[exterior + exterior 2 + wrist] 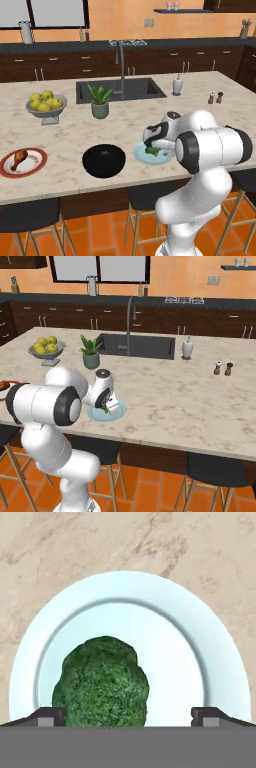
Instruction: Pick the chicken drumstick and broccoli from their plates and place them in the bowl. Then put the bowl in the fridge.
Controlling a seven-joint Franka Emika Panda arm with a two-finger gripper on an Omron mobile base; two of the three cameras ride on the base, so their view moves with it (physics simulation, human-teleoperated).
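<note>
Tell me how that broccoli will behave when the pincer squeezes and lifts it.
The broccoli looks bumpy and rounded, so it probably grips without slipping but may rock or roll on the smooth plate. It sits off-centre between the open pincer tips, so one tip could nudge it first.

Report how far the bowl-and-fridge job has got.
Nothing is done: the glossy black bowl sits empty, the orange-brown chicken drumstick lies on its red-rimmed plate. In hand: the open tool straddles the dark-green broccoli on the pale blue-green plate. Both transfers and fridge remain.
</note>
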